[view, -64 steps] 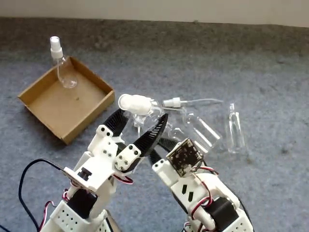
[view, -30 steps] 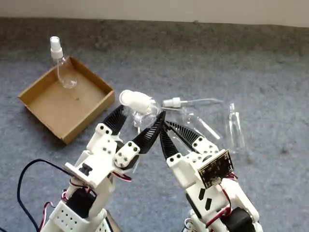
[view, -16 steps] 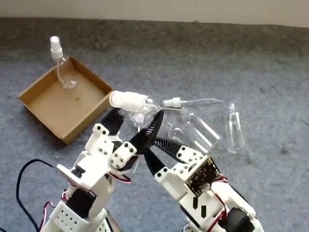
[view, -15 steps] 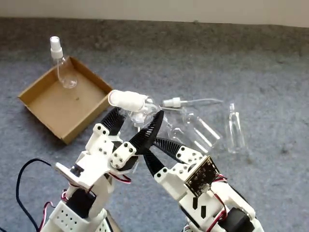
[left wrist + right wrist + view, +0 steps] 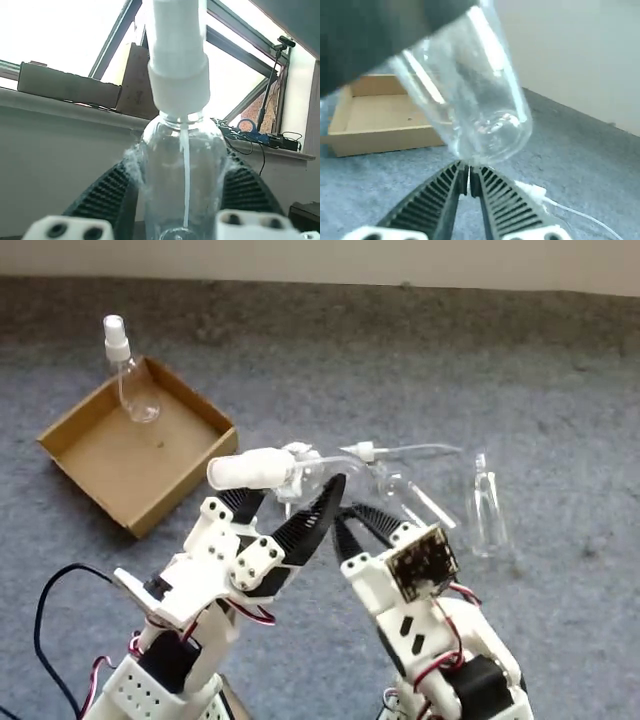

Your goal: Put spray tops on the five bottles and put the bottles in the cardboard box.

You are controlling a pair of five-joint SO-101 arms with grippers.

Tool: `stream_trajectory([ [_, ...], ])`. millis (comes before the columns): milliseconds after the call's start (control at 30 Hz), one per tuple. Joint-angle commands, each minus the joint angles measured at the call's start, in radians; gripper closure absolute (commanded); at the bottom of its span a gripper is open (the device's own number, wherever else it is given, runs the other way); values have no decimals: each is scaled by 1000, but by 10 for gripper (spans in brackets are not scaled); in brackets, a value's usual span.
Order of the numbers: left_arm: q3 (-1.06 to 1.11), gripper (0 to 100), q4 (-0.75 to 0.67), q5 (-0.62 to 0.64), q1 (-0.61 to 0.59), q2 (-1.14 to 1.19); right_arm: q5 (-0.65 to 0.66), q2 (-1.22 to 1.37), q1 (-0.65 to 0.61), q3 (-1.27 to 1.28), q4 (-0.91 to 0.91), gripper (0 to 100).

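Clear plastic: the held bottle [image 5: 305,472] has a white spray top [image 5: 250,470] fitted and sits clamped across its body in the left gripper [image 5: 290,488]. The jaws are spread just as wide as the bottle, with black ribbed fingers [image 5: 107,192] pressing on both sides. The bottle is up off the grey carpet [image 5: 560,390], mostly upright but tilted, with its top pointing toward the cardboard box [image 5: 190,485] and near the box's closest corner. In the left wrist view the dip tube runs down inside it.

The right gripper [image 5: 342,512] is low, just beside and under the held bottle. Its jaws are closed to a thin slit and grip nothing. Its fingertips sit right below the bottle's base [image 5: 490,125].

A second bottle [image 5: 128,380], capped, stands upright in the box's far corner.

A loose spray top [image 5: 363,450] lies on the carpet beyond the grippers, its thin tube trailing away from the box. One capless bottle [image 5: 486,505] lies flat on the right arm's side. Another capless bottle [image 5: 415,505] lies between it and the right gripper. I can't tell how many more are in that clear clutter.
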Motion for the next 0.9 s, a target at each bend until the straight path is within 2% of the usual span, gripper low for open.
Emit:
stream_trajectory([
  [0, 21, 962, 28, 17, 24, -10, 11, -4, 105, 16, -96, 993],
  [533, 21, 962, 29, 9, -8, -10, 11, -4, 137, 59, -41, 993],
  [700, 21, 962, 31, 9, -166, -10, 5, -4, 137, 140, -24, 993],
  [867, 21, 962, 31, 9, -394, -10, 3, -4, 137, 197, -25, 993],
])
